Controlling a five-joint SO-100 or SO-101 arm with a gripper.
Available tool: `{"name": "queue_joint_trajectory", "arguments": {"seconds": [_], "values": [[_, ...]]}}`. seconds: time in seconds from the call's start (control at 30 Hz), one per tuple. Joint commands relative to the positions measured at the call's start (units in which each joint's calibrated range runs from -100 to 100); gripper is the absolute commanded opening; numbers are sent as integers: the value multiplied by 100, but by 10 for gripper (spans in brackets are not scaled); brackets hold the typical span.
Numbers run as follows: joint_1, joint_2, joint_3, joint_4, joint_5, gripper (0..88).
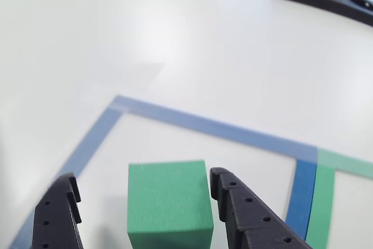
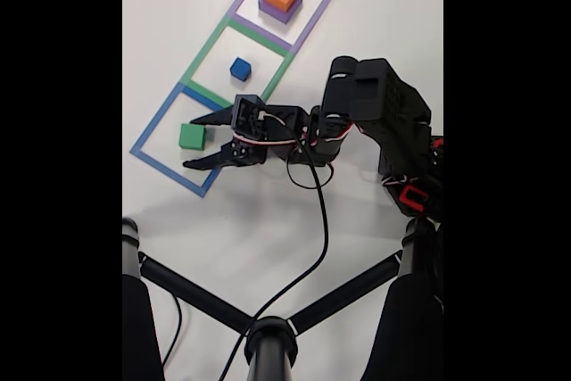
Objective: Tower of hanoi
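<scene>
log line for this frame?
tool: open, straddling green cube | cube: on table in blue-taped square | grasp: not yet closed

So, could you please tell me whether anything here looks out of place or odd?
Nothing stands out: the green cube sits squarely in the blue square between the open pincer fingers, and the other blocks sit inside their squares.

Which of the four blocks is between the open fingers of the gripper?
The green block, alone in the blue-taped square. The gripper is open around it; the blue, orange and purple blocks sit in other squares.
</scene>
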Motion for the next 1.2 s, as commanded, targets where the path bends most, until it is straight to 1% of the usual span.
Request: {"name": "queue_joint_trajectory", "arguments": {"seconds": [0.0, 0.07, 0.13, 0.23, 0.3, 0.37, 0.5, 0.6, 0.7, 0.8, 0.87, 0.97, 1.07, 1.17], "values": [[1, -993, 39, 364, 59, 235], [16, -1370, 66, 575, 59, 209], [39, -1867, 57, 1020, 59, 151], [70, -2700, 66, 1862, 59, 39], [100, -3365, 93, 2647, 59, 7], [176, -4094, 111, 3618, 59, 1], [367, -5585, -52, 5973, 59, 1], [558, -6498, -198, 7374, 59, 1], [771, -7219, -534, 8790, 59, 1], [1030, -7492, -1342, 10142, 59, 1], [1198, -7532, -1897, 10854, 59, 1], [1473, -7540, -2724, 11849, -106, 1], [1709, -7540, -3296, 12554, -253, 1], [1930, -7572, -3723, 13023, -345, 1]]}}
